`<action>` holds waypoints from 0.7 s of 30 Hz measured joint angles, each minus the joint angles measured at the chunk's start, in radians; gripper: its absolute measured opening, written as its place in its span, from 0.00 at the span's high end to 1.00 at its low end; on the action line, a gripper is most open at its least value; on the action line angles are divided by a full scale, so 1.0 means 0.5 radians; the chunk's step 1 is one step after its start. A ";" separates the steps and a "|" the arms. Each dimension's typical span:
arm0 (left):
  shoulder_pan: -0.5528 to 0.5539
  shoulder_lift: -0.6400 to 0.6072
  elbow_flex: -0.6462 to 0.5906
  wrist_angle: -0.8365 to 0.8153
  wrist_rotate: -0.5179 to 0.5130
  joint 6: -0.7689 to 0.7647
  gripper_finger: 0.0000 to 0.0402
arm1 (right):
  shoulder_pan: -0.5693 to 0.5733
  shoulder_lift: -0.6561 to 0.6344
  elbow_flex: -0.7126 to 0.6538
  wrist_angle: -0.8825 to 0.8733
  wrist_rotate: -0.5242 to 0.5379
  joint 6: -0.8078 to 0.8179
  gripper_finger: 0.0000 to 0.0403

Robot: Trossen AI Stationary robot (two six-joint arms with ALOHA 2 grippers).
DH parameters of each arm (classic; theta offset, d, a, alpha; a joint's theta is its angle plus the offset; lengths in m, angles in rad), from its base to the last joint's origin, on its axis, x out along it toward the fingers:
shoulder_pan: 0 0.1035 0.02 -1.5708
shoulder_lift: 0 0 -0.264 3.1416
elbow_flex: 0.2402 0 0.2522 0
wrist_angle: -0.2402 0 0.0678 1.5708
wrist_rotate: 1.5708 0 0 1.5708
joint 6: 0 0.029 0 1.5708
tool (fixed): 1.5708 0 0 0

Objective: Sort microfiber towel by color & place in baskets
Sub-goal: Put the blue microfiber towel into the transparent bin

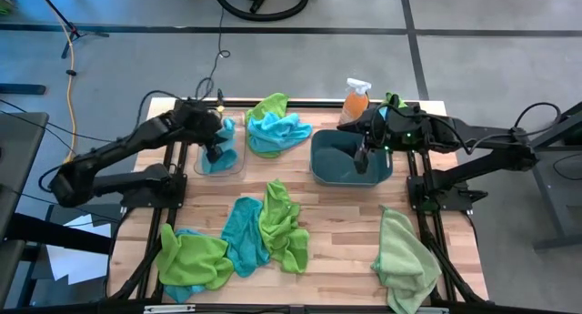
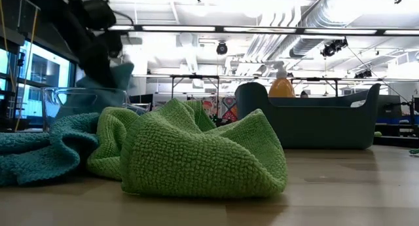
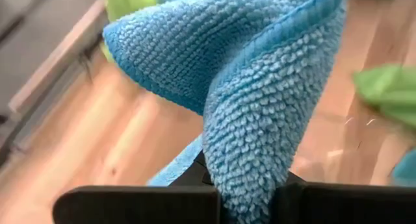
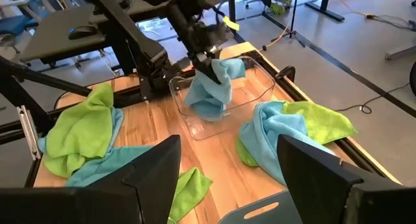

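My left gripper (image 1: 215, 150) is shut on a blue towel (image 4: 209, 87) above the small clear bin (image 1: 221, 159), which sits near the table's far left. My right gripper (image 4: 227, 178) is open with nothing between its fingers and hangs over the dark teal tub (image 1: 350, 159) at far right. A green and blue towel pile (image 1: 275, 125) lies between the two bins. More green and blue towels (image 1: 268, 227) lie mid-table, another pile (image 1: 191, 255) lies near left, and a pale green towel (image 1: 405, 259) lies near right. My left gripper pinches a bunched fold of the blue towel (image 3: 250, 178) between its two fingers, coming from above and pointing down. The towel hangs below the fingers, slack, and its lower end (image 4: 207, 110) rests inside the clear bin.
An orange spray bottle (image 1: 355, 100) stands at the far edge behind the teal tub. Bare wood shows between the bins and the near towel piles. Arm bases and frame rails flank both sides of the table.
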 joint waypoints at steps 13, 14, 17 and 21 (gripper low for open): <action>-0.053 0.518 0.009 -0.069 -0.110 0.146 0.96 | 0.001 0.090 -0.004 0.020 0.000 0.007 0.37; -0.066 0.532 0.009 -0.066 -0.140 0.147 0.95 | 0.001 0.093 -0.004 0.017 0.000 0.007 0.37; -0.117 0.569 0.009 -0.069 -0.177 0.191 0.90 | 0.001 0.091 -0.005 0.026 0.000 0.007 0.37; -0.180 0.573 0.043 -0.123 -0.184 0.209 0.77 | 0.001 0.092 -0.005 0.025 0.000 0.007 0.37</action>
